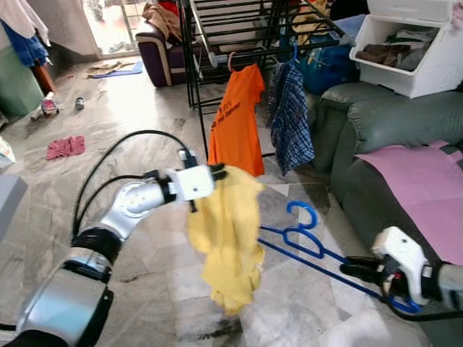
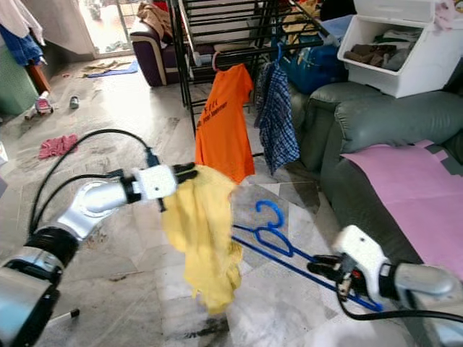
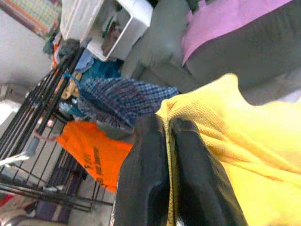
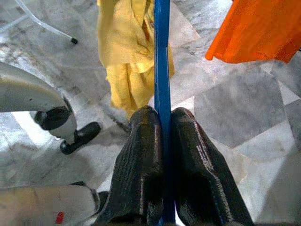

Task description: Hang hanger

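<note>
While clamping blue hanger [image 4: 162, 70], right pincer [image 4: 162, 123] (closed)

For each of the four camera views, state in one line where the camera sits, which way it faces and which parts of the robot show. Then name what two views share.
Left eye view: on the head, facing forward and down; both silver arms, left end effector pinching a crumpled yellow cloth garment.
Right eye view: beside it, same scene; right end effector holding a blue plastic hanger.
Left wrist view: along its black fingers toward the black metal drying rack.
Right wrist view: along its fingers toward the marble floor.
Shared: both wrist views show the hanging orange T-shirt.
</note>
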`<state>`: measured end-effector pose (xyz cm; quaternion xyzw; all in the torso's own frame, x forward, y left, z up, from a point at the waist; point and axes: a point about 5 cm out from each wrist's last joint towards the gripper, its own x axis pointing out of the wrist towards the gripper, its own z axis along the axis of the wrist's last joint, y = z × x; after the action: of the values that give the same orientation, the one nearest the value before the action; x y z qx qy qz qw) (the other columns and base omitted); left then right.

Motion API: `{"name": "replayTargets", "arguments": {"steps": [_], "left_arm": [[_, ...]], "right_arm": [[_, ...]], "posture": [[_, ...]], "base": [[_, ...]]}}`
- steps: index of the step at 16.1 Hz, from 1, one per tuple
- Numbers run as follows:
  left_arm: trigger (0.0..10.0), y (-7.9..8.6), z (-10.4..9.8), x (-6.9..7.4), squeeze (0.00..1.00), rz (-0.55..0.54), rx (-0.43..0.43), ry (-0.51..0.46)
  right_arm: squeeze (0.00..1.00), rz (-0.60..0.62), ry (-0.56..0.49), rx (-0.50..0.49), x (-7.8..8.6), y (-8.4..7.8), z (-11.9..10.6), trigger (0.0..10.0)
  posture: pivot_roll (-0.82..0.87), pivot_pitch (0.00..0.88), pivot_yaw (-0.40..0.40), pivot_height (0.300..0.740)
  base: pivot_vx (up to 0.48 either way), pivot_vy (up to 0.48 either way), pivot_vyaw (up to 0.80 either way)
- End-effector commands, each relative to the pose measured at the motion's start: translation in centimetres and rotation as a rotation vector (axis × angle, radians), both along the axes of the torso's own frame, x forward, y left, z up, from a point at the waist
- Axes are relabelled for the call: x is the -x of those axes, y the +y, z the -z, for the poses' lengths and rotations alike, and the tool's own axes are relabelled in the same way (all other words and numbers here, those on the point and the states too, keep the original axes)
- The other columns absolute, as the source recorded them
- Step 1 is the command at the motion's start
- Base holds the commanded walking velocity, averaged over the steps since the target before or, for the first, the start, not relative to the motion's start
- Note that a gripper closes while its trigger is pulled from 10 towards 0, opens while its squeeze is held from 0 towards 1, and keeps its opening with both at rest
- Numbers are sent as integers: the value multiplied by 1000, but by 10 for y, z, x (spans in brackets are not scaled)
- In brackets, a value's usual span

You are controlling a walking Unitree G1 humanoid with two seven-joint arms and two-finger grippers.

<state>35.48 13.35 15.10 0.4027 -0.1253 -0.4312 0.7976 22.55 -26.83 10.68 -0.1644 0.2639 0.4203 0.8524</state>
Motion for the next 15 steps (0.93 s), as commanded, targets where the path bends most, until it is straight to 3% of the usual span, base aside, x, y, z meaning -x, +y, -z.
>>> {"name": "replayTargets", "arguments": {"steps": [1, 4, 9, 13, 15], "left_arm": [[10000, 0, -16, -6, 0, -10, 12, -52], [10000, -3, -20, -7, 0, -2, 12, -70], [10000, 11, -10, -8, 0, -58, -43, -34], [10000, 13, -7, -9, 0, -85, -59, -28], [10000, 14, -4, -8, 0, -82, -68, -16]], "right_arm": [[0, -39, -5, -14, 0, 4, -6, 10000], [0, -59, 34, -5, 4, 5, -3, 10000], [0, -56, 11, 6, 0, 1, -17, 10000], [0, -96, 22, -13, 2, 11, -19, 10000], [0, -47, -58, 52, -8, 5, -21, 10000]], "posture": [[-50, 0, 71, 740], [-47, 0, 72, 740], [-44, 0, 74, 740], [-45, 0, 74, 740], [-47, 0, 76, 740]], "base": [[0, 0, 0], [0, 0, 0], [0, 0, 0], [0, 0, 0], [0, 0, 0]]}}
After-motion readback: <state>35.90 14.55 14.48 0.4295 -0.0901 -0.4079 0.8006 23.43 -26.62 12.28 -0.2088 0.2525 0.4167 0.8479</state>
